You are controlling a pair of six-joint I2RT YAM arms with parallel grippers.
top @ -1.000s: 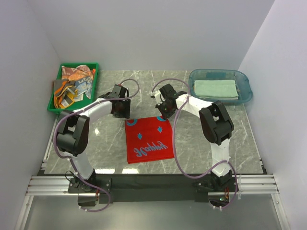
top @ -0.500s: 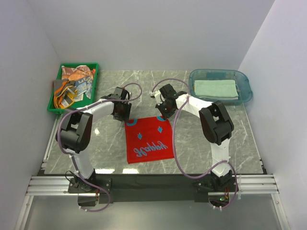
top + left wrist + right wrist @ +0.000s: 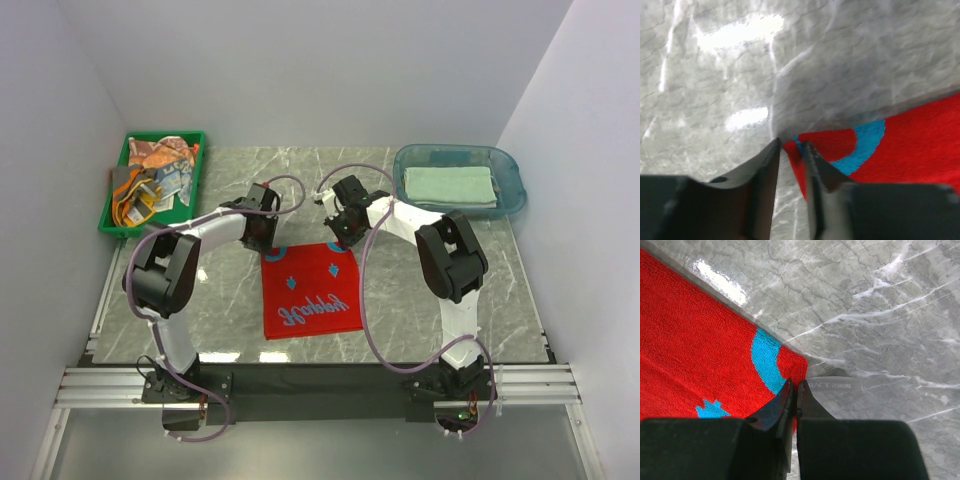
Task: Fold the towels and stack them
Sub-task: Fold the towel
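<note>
One pale green towel point(image 3: 450, 185) lies folded in the blue tub point(image 3: 510, 172) (the only one done, as far as can be seen). The red towel point(image 3: 310, 292) lies flat and unfolded mid-tabletop point(image 3: 220, 310), and a crumpled heap of towels point(image 3: 155, 175) sits in the green tray point(image 3: 104, 222). The right tool point(image 3: 794, 385) is pinched shut on the red towel's far right corner. The left tool point(image 3: 791, 150) straddles its far left corner, jaws a narrow gap apart, not visibly gripping. Nothing appears to block the fold.

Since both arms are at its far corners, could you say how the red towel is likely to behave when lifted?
Probably floppy: the red towel lies flat as thin cloth, so it should sag between lifted corners. Small, so likely light. Its looped pile, plain beside the fingers of the right gripper, should resist slipping from a pinch.
</note>
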